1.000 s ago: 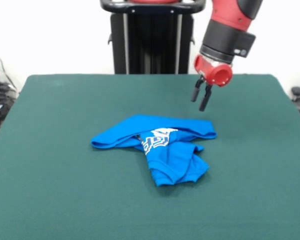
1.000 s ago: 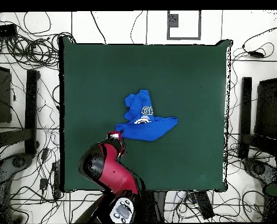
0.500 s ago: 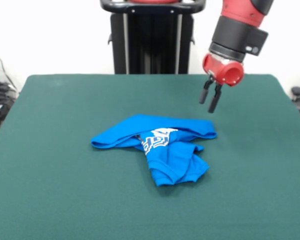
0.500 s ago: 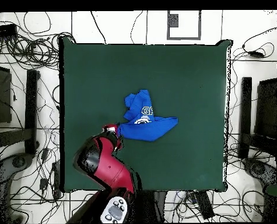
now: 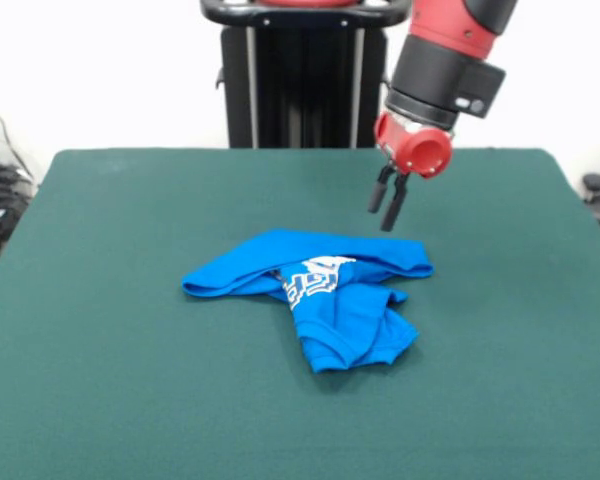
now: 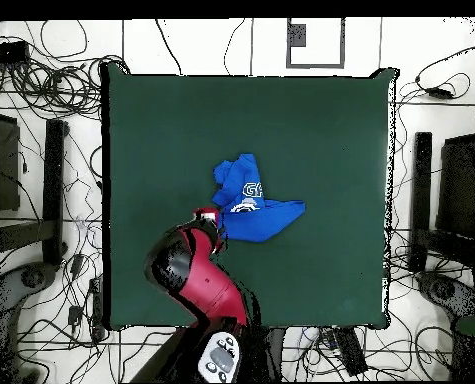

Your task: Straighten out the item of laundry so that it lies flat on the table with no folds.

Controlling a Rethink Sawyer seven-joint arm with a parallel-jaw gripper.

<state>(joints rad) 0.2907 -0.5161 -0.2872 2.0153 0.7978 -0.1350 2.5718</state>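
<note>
The item of laundry (image 5: 315, 290) is a bright blue garment with white lettering, lying crumpled and folded over itself near the middle of the dark green table (image 5: 110, 300). From above, the item of laundry (image 6: 251, 205) shows one lobe toward the far side and a pointed end to the right. My gripper (image 5: 383, 213) hangs in the air just above the garment's back right edge, its two black fingers wide apart with nothing between them. In the overhead view the red arm (image 6: 196, 275) covers the garment's near left corner and hides the gripper's tips.
The black pedestal (image 5: 302, 75) stands behind the table's far edge. Cables and dark stands (image 6: 51, 190) lie on the floor all round the table (image 6: 321, 120).
The gripper swung right and up half a second ago, then came back left and a little lower, over the garment's back edge. The garment has not moved.
</note>
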